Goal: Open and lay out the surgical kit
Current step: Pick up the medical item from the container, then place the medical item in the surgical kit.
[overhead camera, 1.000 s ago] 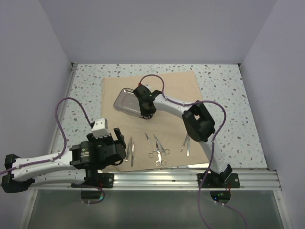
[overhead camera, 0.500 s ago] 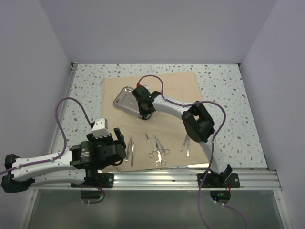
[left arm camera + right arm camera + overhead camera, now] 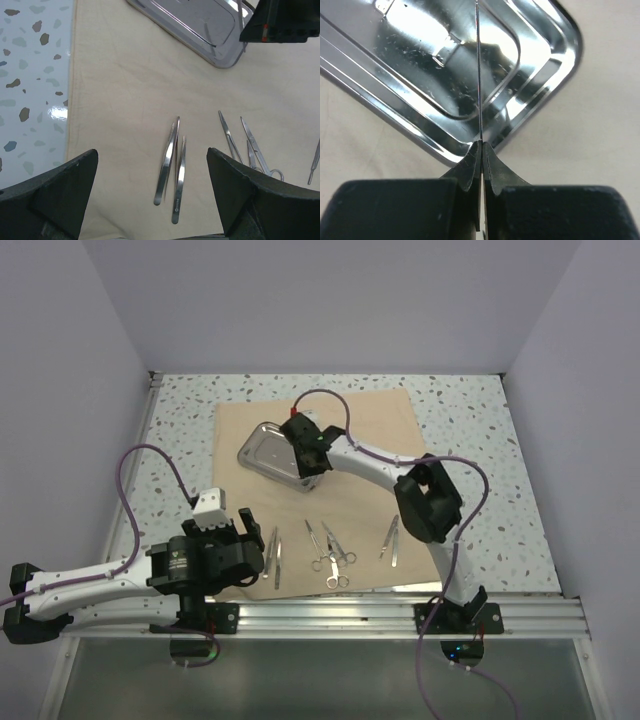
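The tan cloth wrap (image 3: 350,430) lies spread flat as a sheet. The shiny steel tray (image 3: 262,452) rests on its far left part and also shows in the right wrist view (image 3: 420,60). My right gripper (image 3: 306,455) hovers over the tray's near right corner, shut (image 3: 481,146) on a thin metal instrument (image 3: 478,75) seen edge-on; I cannot tell which kind. Two tweezers (image 3: 167,160) lie on the cloth between the fingers of my open, empty left gripper (image 3: 152,200). Scissors and forceps (image 3: 331,552) lie at the cloth's near middle.
Two more slim instruments (image 3: 390,540) lie on the cloth's near right. The speckled table (image 3: 180,430) shows around the cloth, with walls on three sides. The metal rail (image 3: 350,615) with the arm bases runs along the near edge.
The right arm's elbow has swung to the right and its gripper has shifted slightly over the tray's corner. The left arm has not moved.
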